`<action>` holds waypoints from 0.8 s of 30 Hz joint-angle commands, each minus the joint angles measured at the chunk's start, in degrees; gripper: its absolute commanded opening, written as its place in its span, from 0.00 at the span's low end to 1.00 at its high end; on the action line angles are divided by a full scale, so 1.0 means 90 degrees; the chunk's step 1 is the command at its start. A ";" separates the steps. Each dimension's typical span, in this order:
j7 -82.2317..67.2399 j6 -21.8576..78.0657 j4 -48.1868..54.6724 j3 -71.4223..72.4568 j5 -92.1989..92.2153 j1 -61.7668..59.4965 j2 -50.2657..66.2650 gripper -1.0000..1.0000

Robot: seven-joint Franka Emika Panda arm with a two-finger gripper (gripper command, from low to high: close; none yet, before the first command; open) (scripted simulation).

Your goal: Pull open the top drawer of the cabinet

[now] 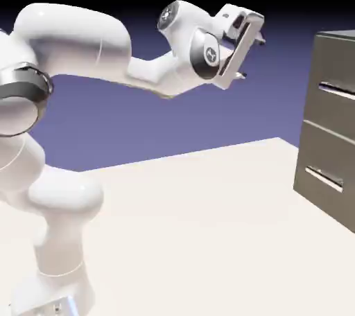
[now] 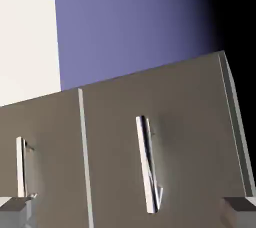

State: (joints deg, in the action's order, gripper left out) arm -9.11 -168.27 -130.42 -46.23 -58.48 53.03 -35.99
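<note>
While flush, top drawer (image 1: 338,88) shut.

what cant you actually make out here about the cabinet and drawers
- Cabinet: the exterior view's right edge cuts it off, so its full width and right side are unseen.
- Top drawer handle: partly cut by the same edge.
- Lower drawer: the hand view's left and bottom edges crop it.
- Whether either drawer is slightly pulled out: the exterior view settles it, neither is.
- Gripper: open, and its fingertips are tiny in the exterior view.
</note>
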 commanded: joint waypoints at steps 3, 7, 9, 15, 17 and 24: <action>-0.0682 0.0076 0.0405 -0.0612 -0.0774 0.0692 -0.0044 0.50; -0.1591 0.0177 0.0944 -0.1427 -0.1805 0.1615 -0.0103 0.50; -0.2046 0.0228 0.1213 -0.1834 -0.2320 0.2077 -0.0132 0.50; -0.3410 0.0379 0.2022 -0.3057 -0.3867 0.3461 -0.0220 0.50; -0.3864 0.0430 0.2292 -0.3465 -0.4382 0.3923 -0.0250 0.50; -0.5456 0.0607 0.3235 -0.4892 -0.6187 0.5538 -0.0353 0.50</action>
State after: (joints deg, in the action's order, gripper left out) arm -58.21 -162.81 -101.31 -90.26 -114.16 102.86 -39.17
